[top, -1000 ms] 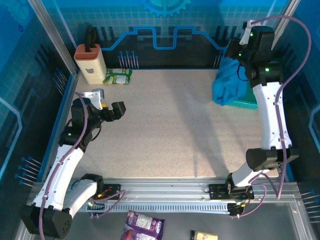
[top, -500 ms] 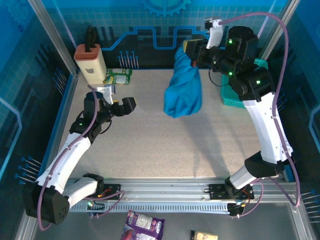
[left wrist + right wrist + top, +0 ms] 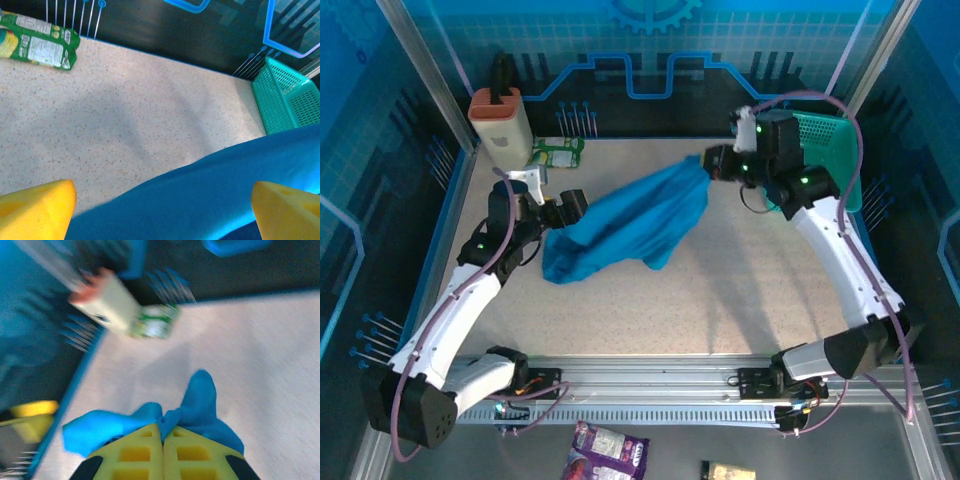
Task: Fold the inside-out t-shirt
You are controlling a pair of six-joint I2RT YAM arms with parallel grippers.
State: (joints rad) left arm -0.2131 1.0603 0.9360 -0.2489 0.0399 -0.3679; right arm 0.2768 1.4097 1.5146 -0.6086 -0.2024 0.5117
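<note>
Inside-out t-shirt (image 3: 630, 215) is pinched in right jaws

Robot lab cell, not a home or shop. I'm driving a left arm (image 3: 460, 310) and a right arm (image 3: 845, 250), both white and bolted to a slotted metal rail (image 3: 650, 385) at 6 o'clock, with purple cables (image 3: 820, 97) looped along them. Speckled tabletop (image 3: 720, 290), boxed in by aluminium posts (image 3: 425, 70) and blue panels (image 3: 380, 150). Printed circuit-trace lines (image 3: 620, 75) and a gear graphic (image 3: 655, 10) at 12 o'clock. Staged props: teal mesh basket (image 3: 830, 135) at 2 o'clock, beige container (image 3: 500, 125) and green packet (image 3: 557, 153) at 10 o'clock. Spare snack packets (image 3: 608, 448) lie beyond the rail at 6 o'clock.
</note>
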